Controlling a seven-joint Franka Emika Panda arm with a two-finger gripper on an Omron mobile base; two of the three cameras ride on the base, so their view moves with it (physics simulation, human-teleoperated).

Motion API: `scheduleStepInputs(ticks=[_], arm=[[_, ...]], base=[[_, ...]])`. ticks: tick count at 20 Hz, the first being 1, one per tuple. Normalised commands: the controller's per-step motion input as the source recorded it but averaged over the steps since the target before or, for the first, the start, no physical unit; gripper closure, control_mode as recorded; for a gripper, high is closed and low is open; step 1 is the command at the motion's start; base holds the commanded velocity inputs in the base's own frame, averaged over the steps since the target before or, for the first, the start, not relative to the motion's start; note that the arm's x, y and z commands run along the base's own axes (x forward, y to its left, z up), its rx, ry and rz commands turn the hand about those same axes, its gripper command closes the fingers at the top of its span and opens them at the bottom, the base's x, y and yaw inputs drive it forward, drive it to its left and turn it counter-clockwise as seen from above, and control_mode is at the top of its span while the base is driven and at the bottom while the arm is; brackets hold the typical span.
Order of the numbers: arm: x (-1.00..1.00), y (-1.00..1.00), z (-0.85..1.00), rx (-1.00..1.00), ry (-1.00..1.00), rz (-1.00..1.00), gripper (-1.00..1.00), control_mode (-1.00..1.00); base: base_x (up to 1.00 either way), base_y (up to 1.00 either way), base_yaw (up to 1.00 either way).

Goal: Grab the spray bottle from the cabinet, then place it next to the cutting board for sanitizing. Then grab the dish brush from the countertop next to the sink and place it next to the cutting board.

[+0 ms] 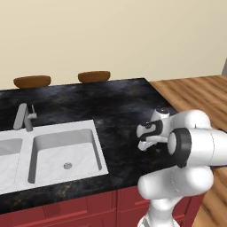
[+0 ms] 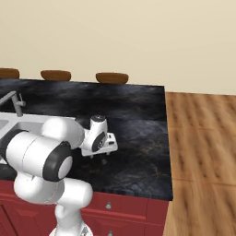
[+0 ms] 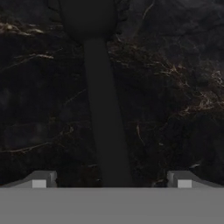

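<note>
You have the sink (image 1: 48, 155) set into the countertop (image 1: 115, 102) at its left part, with the faucet (image 1: 24, 117) at the basin's far edge and three stool seats (image 1: 94, 76) lined up behind the counter's far side. The gripper (image 2: 97, 159) hangs just above the countertop to the right of the sink, and the dish brush (image 3: 103, 122) lies flat on the stone directly beneath it, between the two fingertips (image 3: 41, 179). Wood floor (image 2: 203, 147) lies to the right of the counter's end.
</note>
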Motion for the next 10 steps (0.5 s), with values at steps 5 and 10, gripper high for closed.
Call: scheduleStepInputs(ticks=[5, 10], arm=[[0.14, -0.1, -0.15, 0.0, 0.0, 0.01, -1.0, -1.0], [0.06, 0.0, -0.16, 0.0, 0.0, 0.0, 1.0, -1.0]], base=[[0.0, 0.0, 0.0], [0.0, 0.0, 0.0]])
